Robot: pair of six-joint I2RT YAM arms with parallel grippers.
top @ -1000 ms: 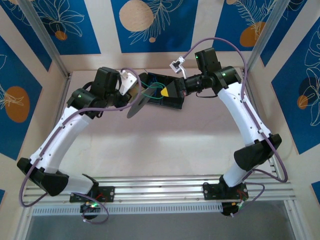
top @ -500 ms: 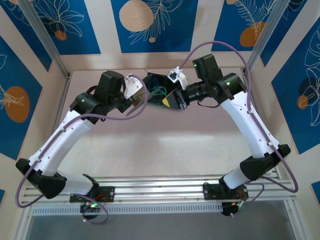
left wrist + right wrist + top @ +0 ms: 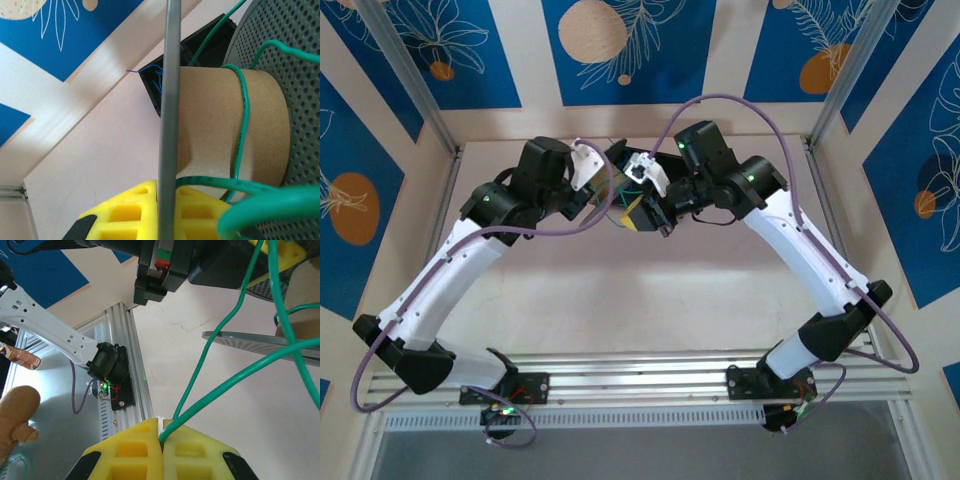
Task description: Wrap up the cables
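My left gripper [image 3: 169, 186] is shut on the thin grey flange [image 3: 170, 100] of a spool with a brown cardboard core [image 3: 210, 125] and a perforated grey flange [image 3: 290, 75] on the far side. A green cable [image 3: 243, 110] loops around the core. My right gripper [image 3: 161, 424] is shut on that green cable [image 3: 220, 330], which runs up to the spool at the right edge. In the top view the two grippers meet at the table's back middle, the left [image 3: 606, 196] beside the right [image 3: 638, 212]. A thin blue cable [image 3: 157, 82] lies in the black tray [image 3: 210, 42].
The black tray sits just behind the spool, near the back wall. The aluminium rail [image 3: 135, 355] and the left arm's base [image 3: 107, 365] lie at the near table edge. The left arm's wrist [image 3: 165, 265] hangs close beside the right gripper.
The right arm has swung left with the green cable, crossing in front of the tray to the spool. The left gripper with the spool has shifted slightly right and back.
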